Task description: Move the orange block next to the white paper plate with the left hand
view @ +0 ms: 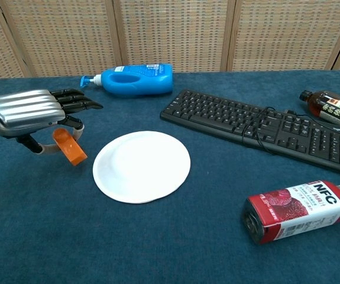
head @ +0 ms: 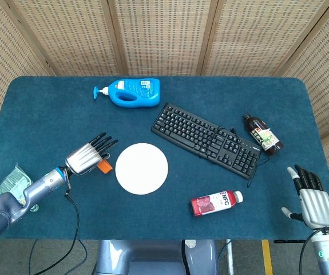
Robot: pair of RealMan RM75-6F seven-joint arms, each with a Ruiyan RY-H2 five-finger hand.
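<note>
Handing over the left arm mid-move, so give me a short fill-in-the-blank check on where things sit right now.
1. The left hand is holding the small ____ block.
2. That block sits beside the round white paper ____.
3. The blue pump bottle lies on its ____.
4. The black keyboard lies between the plate and the dark ____.

Missing words: orange; plate; side; bottle
</note>
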